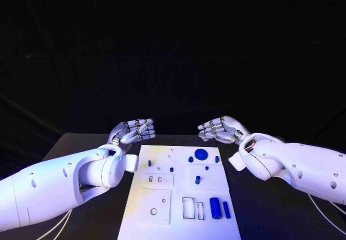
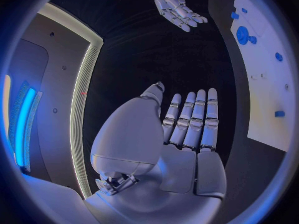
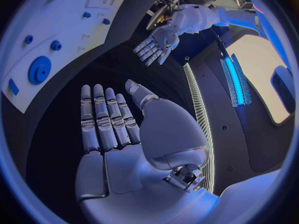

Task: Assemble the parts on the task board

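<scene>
My left hand [image 1: 137, 131] and right hand [image 1: 220, 129] hover empty, fingers apart, above the task board's [image 1: 180, 220] far edge; the blue parts [image 1: 215, 207] lie toward me, nearer my right.

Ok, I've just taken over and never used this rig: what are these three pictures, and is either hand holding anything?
It's a robot with two white arms ending in silver hands. One picture looks down from its head; the two round ones come from cameras behind each wrist. The left hand and right hand hover above the far end of the white board, fingers apart, holding nothing. Small blue parts lie on the board: a round disc near the far end, a cylinder near the robot.
</scene>
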`<move>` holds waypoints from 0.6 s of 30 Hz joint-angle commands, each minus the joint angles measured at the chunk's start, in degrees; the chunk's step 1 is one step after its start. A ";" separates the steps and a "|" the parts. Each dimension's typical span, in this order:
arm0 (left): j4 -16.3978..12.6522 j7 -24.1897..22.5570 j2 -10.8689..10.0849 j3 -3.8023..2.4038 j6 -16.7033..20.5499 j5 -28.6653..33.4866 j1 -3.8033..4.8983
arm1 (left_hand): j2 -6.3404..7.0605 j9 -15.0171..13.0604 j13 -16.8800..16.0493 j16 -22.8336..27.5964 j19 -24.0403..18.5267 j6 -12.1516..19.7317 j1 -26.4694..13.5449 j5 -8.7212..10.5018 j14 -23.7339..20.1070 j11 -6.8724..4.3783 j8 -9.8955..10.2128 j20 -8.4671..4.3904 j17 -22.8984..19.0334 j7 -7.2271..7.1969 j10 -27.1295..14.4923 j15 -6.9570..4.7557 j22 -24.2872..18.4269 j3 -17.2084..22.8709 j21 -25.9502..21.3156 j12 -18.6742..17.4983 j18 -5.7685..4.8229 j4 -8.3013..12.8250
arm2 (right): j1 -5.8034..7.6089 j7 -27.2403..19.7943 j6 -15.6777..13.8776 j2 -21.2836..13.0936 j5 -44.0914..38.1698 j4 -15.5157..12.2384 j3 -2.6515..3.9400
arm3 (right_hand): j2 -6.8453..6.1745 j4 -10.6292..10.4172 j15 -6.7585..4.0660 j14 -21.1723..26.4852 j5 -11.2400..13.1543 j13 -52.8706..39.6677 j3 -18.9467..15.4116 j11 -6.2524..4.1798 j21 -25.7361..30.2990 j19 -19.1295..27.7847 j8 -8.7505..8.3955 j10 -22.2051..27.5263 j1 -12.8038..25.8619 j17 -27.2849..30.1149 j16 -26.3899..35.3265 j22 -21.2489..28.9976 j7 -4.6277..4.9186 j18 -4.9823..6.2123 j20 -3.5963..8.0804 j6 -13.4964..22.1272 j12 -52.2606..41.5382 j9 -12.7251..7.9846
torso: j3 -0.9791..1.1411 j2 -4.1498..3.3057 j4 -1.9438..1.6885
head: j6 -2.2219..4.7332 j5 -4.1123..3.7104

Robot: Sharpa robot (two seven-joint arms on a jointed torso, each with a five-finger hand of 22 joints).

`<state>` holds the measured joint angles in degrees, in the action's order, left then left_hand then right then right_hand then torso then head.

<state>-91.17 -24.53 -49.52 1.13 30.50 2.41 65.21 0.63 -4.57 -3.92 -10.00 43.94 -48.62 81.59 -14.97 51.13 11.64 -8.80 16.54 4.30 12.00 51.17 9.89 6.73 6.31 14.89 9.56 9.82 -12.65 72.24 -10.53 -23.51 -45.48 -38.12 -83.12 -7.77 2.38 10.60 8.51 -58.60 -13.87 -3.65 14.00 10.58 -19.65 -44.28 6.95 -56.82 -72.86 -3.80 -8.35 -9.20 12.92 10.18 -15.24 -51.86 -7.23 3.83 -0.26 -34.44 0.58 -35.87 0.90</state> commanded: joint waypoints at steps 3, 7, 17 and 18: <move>-1.17 -1.61 -1.21 -0.14 -5.07 0.01 1.15 | 0.52 0.02 0.03 -1.01 4.40 -5.55 1.96 -0.10 6.09 -2.12 -1.12 -1.06 0.54 0.17 6.29 -2.08 0.25 1.09 1.95 0.67 0.83 0.71 | 0.97 10.10 5.51 0.27 -20.11 -0.13 0.07 | -0.52 0.89 -1.31 -4.62 0.19 -0.03 0.65 -1.05 -1.77 -3.00 0.01 -2.86 -0.54 -0.37 -0.53 -0.57 0.19 0.45 1.47 -2.62 0.45 0.01 | 0.28 -2.60 -0.46 | 0.09 -0.04; -2.51 -1.28 -2.64 -0.17 -6.14 -1.23 1.99 | 1.04 0.36 0.23 -0.86 6.28 -7.31 2.71 -0.11 8.82 -2.74 -0.76 -1.86 0.70 -0.45 8.56 -2.84 0.20 2.11 2.61 -0.43 0.84 0.65 | 1.77 13.09 6.50 0.49 -28.23 -0.66 0.15 | -1.48 1.00 -3.79 -11.56 0.44 -0.43 1.37 -3.01 -5.31 -7.35 0.44 -8.19 -0.24 -1.86 -2.15 -2.25 -1.36 0.43 3.77 -5.52 0.05 0.11 | 0.41 -4.10 -0.43 | 0.27 -0.46; -6.89 -0.57 -5.55 -0.85 -7.17 -1.92 3.10 | 1.61 0.65 0.28 -0.48 7.83 -8.17 2.80 -0.08 10.95 -2.90 0.00 -2.55 0.91 -0.48 9.80 -3.28 0.11 2.93 3.12 -1.92 0.81 0.25 | 2.85 18.01 6.72 1.39 -43.81 -1.76 0.37 | -4.90 -0.03 -8.18 -27.33 -0.46 -1.86 -0.17 -5.49 -15.26 -18.05 0.55 -12.42 0.85 -9.21 -11.67 -7.71 -3.38 0.28 8.67 -6.98 0.38 -0.02 | 0.40 -6.62 -0.09 | 1.43 -0.39; -7.25 -0.50 -5.79 -0.87 -7.17 -1.93 3.18 | 1.64 0.65 0.28 -0.45 7.84 -8.17 2.77 -0.07 10.97 -2.89 0.03 -2.56 0.91 -0.47 9.81 -3.28 0.10 2.93 3.12 -1.96 0.81 0.23 | 2.91 18.14 6.69 1.54 -44.65 -1.81 0.38 | -5.07 -0.16 -8.24 -27.77 -0.85 -1.89 -0.15 -5.46 -16.02 -18.61 0.47 -12.10 0.86 -10.06 -12.74 -8.19 -3.36 0.25 8.81 -6.91 0.62 -0.01 | 0.41 -6.84 -0.03 | 1.51 -0.45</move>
<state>-97.83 -24.85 -55.14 0.33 25.43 1.38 68.19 1.89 -3.97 -3.70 -10.75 51.43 -56.30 84.20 -14.97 61.58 8.80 -8.96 14.11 5.15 11.54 60.70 6.56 6.91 8.91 17.76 7.97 9.82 -12.29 75.06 4.53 -18.25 -44.12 -73.79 -84.78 -7.43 -2.09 10.67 0.29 -83.74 -14.45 -5.63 13.89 5.01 -35.23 -62.53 7.73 -69.49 -71.90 -13.43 -20.59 -17.13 9.29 10.18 -6.59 -59.08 -6.96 3.90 0.13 -40.23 0.34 -34.68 0.41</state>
